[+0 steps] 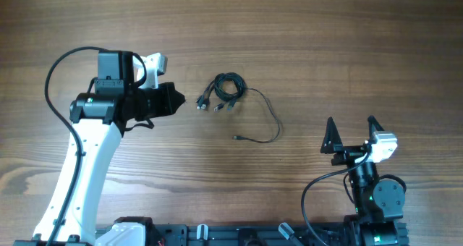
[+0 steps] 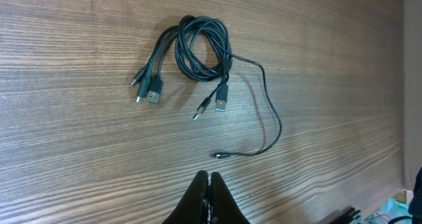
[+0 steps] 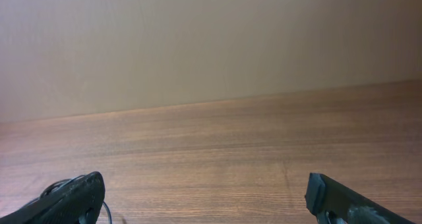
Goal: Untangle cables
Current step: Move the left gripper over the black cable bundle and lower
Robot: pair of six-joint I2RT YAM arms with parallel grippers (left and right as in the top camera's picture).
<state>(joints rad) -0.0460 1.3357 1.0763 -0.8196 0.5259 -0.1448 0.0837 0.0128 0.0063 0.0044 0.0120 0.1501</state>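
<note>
The cables [image 1: 228, 89] lie in a small black coiled bundle on the wooden table, with several plug ends sticking out left and down. One loose strand [image 1: 269, 119] trails right and down to a small plug. In the left wrist view the bundle [image 2: 201, 49] lies ahead of my left gripper [image 2: 209, 178], which is shut and empty. From overhead my left gripper [image 1: 177, 99] sits just left of the bundle, apart from it. My right gripper [image 1: 351, 124] is open and empty at the lower right, away from the cables; its fingers frame bare table [image 3: 204, 191].
The wooden table [image 1: 325, 43] spreads around the bundle. The white left arm [image 1: 83, 159] stands at the left with its thick black wire looping above it. The right arm base [image 1: 376, 195] sits at the front right edge. A plain wall [image 3: 211, 39] rises behind the table.
</note>
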